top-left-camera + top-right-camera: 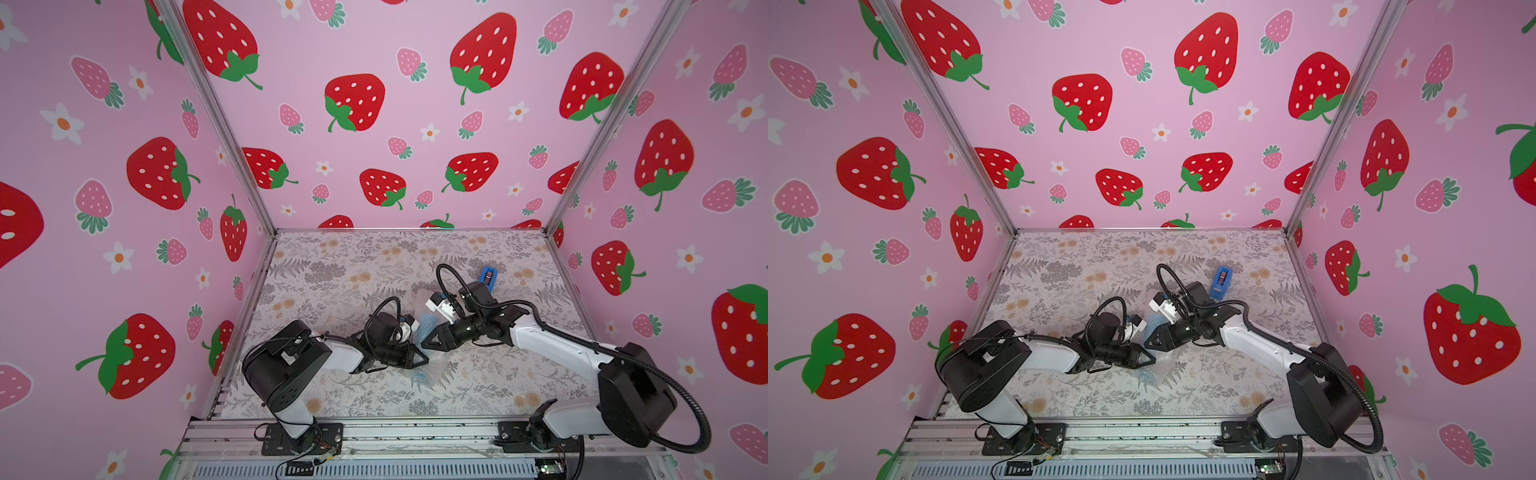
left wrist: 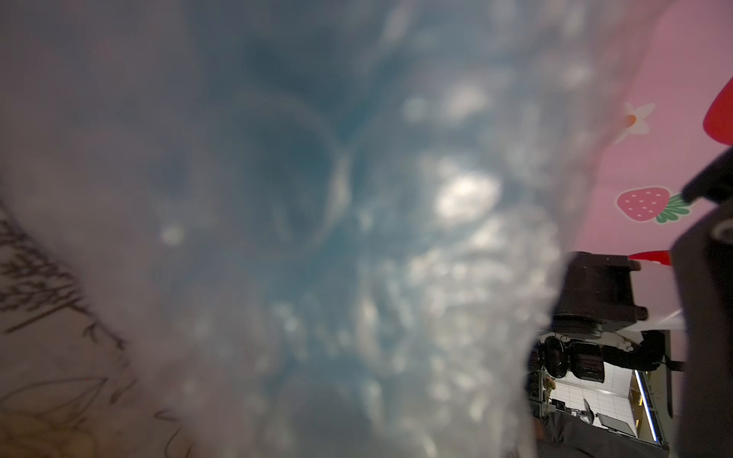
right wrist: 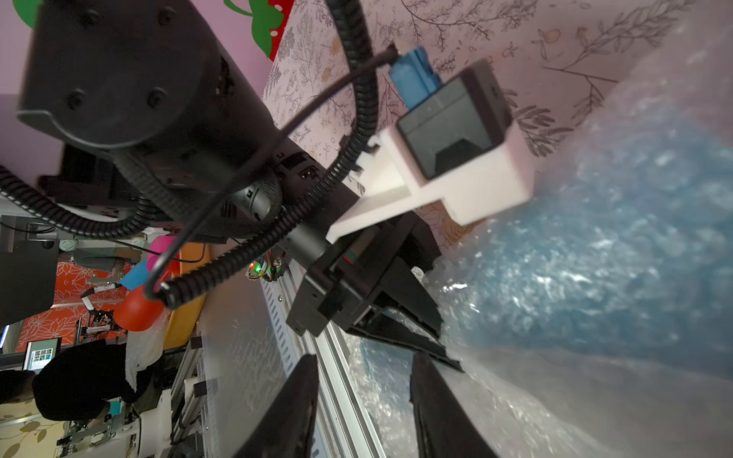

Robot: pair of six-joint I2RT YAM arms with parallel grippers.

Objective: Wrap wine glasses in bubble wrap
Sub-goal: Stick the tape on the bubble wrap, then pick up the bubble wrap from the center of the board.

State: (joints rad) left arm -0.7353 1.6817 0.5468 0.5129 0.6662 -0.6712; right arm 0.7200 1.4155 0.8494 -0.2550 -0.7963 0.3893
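Observation:
The light blue wine glass point(image 1: 428, 325) point(image 1: 1152, 323) lies mid-table inside the clear bubble wrap point(image 1: 420, 296) point(image 1: 1148, 376); only blue patches show through the film. My left gripper point(image 1: 426, 360) point(image 1: 1152, 360) comes in from the left, its jaws shut on a fold of the wrap beside the glass. The left wrist view is filled with blurred bubble wrap point(image 2: 456, 277) and the blue glass point(image 2: 309, 178) behind it. My right gripper point(image 1: 426, 343) point(image 3: 364, 357) hovers just behind the left one, fingers apart, both clear above the wrap point(image 3: 555, 396) over the glass point(image 3: 595, 257).
A darker blue tape dispenser point(image 1: 488, 279) point(image 1: 1221, 282) stands behind the right wrist. The floral table point(image 1: 332, 266) is walled in by strawberry-print panels on three sides, with a metal rail point(image 1: 395, 432) along the front. The two arms nearly meet at the middle.

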